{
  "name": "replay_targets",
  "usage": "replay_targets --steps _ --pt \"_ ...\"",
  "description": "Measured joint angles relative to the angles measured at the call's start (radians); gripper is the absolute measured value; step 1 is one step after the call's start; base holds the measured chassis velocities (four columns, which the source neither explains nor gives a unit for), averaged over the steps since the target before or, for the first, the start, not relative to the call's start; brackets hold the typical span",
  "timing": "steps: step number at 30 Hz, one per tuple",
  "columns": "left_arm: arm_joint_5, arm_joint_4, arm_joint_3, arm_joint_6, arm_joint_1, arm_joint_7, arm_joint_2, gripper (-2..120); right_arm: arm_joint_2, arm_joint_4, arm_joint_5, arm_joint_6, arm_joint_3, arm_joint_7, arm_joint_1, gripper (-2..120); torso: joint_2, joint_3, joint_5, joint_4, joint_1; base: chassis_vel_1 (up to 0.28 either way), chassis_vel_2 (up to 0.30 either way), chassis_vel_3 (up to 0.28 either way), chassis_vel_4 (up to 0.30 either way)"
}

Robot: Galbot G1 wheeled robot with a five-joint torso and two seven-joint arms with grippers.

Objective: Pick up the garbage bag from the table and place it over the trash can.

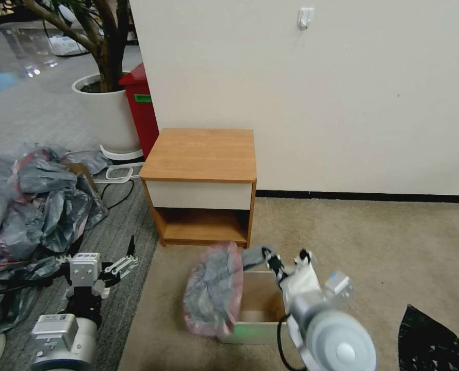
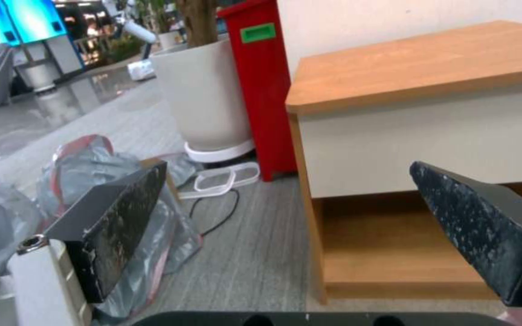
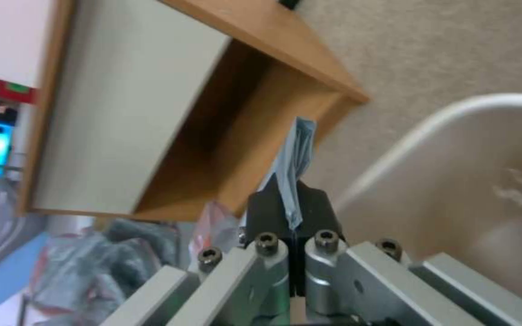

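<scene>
My right gripper [image 1: 271, 259] pinched the bag [image 1: 214, 288], already off the table [image 1: 201, 154] and hanging at the can's [image 1: 255, 330] left rim, not yet spread over. Left gripper [image 1: 117, 264] idled, spread.

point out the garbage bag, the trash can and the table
garbage bag [image 1: 214, 291], head view, on its crinkled grey middle
trash can [image 1: 250, 331], head view, on its near front wall
table [image 1: 201, 153], head view, on its bare wooden top

Cream wall [image 1: 343, 93] w/ hook [image 1: 305, 17] — beige carpet [image 1: 384, 247], potted tree [image 1: 108, 111] left.
</scene>
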Motion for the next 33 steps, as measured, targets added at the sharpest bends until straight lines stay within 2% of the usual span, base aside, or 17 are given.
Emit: replay_targets --steps 10,12,15,17,20,21,24,26,30,31,33 --pt "-0.001 0.0 0.002 0.0 -0.002 0.0 0.002 100 -0.008 0.009 -0.014 -0.012 0.022 0.052 -0.062 0 0.0 0.0 0.0 0.0 0.0 0.0 0.0 0.0 0.0" --pt "-0.002 0.0 0.003 0.001 -0.004 0.0 0.003 100 -0.01 0.014 -0.01 -0.023 0.022 0.074 -0.064 4 0.0 0.0 0.0 0.0 0.0 0.0 0.0 0.0 0.0" --pt "-0.006 0.0 0.006 0.006 -0.007 0.0 0.005 100 -0.021 0.015 -0.007 -0.032 0.024 0.087 -0.063 19 0.0 0.0 0.0 0.0001 0.0 0.0 0.0 0.0 0.0" --pt "-0.006 0.0 0.007 0.006 -0.007 0.0 0.005 100 -0.022 0.015 -0.007 -0.032 0.025 0.087 -0.063 21 0.0 0.0 0.0 0.0001 0.0 0.0 0.0 0.0 0.0" --pt "-0.008 0.0 0.008 0.008 -0.008 0.0 0.005 100 -0.034 0.023 -0.002 -0.032 0.036 0.104 -0.068 37 0.0 0.0 0.0 0.0001 0.0 0.0 0.0 0.0 0.0" --pt "-0.008 0.0 0.008 0.008 -0.008 0.0 0.005 100 -0.034 0.023 -0.002 -0.032 0.036 0.104 -0.068 37 0.0 0.0 0.0 0.0001 0.0 0.0 0.0 0.0 0.0" --pt "-0.01 0.0 0.01 0.01 -0.01 0.001 0.005 100 -0.044 0.038 0.003 -0.028 0.046 0.123 -0.082 52 0.0 0.0 0.0 0.0 0.0 0.0 0.0 0.0 0.0" --pt "-0.01 0.0 0.01 0.01 -0.01 0.001 0.005 100 -0.046 0.041 0.003 -0.027 0.048 0.124 -0.085 54 0.0 0.0 0.0 0.0 0.0 0.0 0.0 0.0 0.0" --pt "-0.011 0.0 0.021 0.018 -0.014 0.001 0.005 100 -0.057 0.072 0.003 -0.025 0.07 0.126 -0.104 75 0.0 0.0 0.0001 0.0001 0.0 0.0 0.0 0.0 0.0" --pt "-0.011 0.0 0.021 0.018 -0.014 0.001 0.005 100 -0.057 0.072 0.003 -0.025 0.07 0.126 -0.104 75 0.0 0.0 0.0001 0.0001 0.0 0.0 0.0 0.0 0.0" --pt "-0.012 0.0 0.045 0.032 -0.019 0.006 0.007 100 -0.059 0.089 -0.001 -0.025 0.08 0.12 -0.106 83 0.0 0.0 -0.0001 0.0001 0.0 0.0 0.0 0.0 0.0"
